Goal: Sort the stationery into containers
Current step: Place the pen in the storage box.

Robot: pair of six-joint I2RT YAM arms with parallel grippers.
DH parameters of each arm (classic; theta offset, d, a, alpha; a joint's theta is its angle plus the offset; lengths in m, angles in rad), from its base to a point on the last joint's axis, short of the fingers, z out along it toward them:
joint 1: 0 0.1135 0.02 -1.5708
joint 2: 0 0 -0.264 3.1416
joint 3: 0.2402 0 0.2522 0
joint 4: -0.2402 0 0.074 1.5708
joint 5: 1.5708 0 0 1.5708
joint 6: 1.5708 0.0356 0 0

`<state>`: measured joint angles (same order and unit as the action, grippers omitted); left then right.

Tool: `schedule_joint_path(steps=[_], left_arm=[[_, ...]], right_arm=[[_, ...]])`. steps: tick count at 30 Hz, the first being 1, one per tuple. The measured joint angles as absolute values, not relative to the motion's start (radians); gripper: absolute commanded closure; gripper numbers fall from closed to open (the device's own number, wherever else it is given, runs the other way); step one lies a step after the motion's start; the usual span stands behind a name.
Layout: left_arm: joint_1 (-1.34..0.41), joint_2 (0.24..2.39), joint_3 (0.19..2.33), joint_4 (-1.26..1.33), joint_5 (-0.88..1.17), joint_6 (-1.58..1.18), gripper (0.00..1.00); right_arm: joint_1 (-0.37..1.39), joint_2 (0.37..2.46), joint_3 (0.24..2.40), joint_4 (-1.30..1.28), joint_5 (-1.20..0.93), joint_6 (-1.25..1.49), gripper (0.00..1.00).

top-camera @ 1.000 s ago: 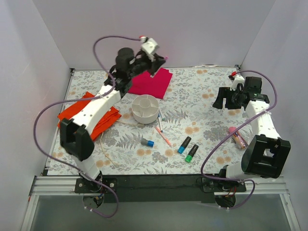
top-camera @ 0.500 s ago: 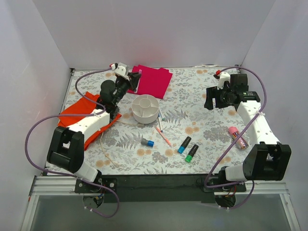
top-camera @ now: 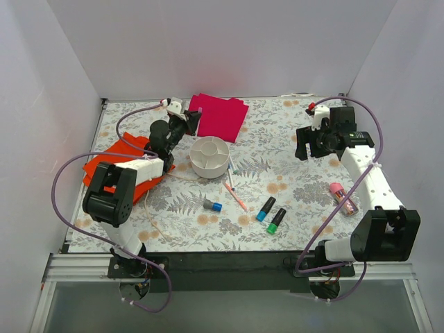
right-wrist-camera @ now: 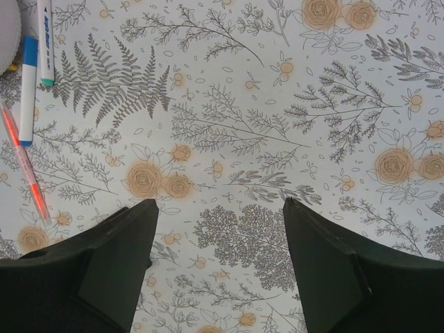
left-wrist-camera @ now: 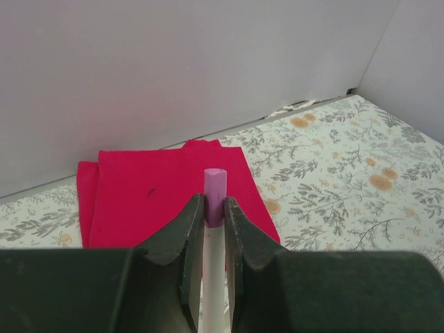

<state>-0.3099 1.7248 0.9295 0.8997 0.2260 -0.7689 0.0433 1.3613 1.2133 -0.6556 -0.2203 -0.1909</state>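
At the table's far left, the left gripper (left-wrist-camera: 214, 208) clamps a lilac-tipped white pen (left-wrist-camera: 215, 186) near the white dish (top-camera: 208, 168), facing the magenta cloth (left-wrist-camera: 166, 198); at far right, the right gripper (right-wrist-camera: 218, 208) hangs with jaws wide.

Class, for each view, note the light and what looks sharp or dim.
Top external: soft even light, no glare on the white dish. Left wrist: pen and magenta cloth sharp, left fingers dark. Right wrist: floral tabletop crisp, right fingers shadowed.
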Motion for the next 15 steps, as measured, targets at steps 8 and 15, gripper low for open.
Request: schedule_joint_path(steps=[8, 15], left_arm=[[-0.31, 1.775, 0.929, 0.929, 0.259, -0.774, 1.0], [-0.31, 1.796, 0.929, 0.919, 0.304, -0.793, 1.0]], right_arm=[[0.044, 1.363, 1.198, -0.661, -0.215, -0.194, 0.18], [0.044, 1.415, 1.208, -0.66, -0.216, -0.195, 0.18]])
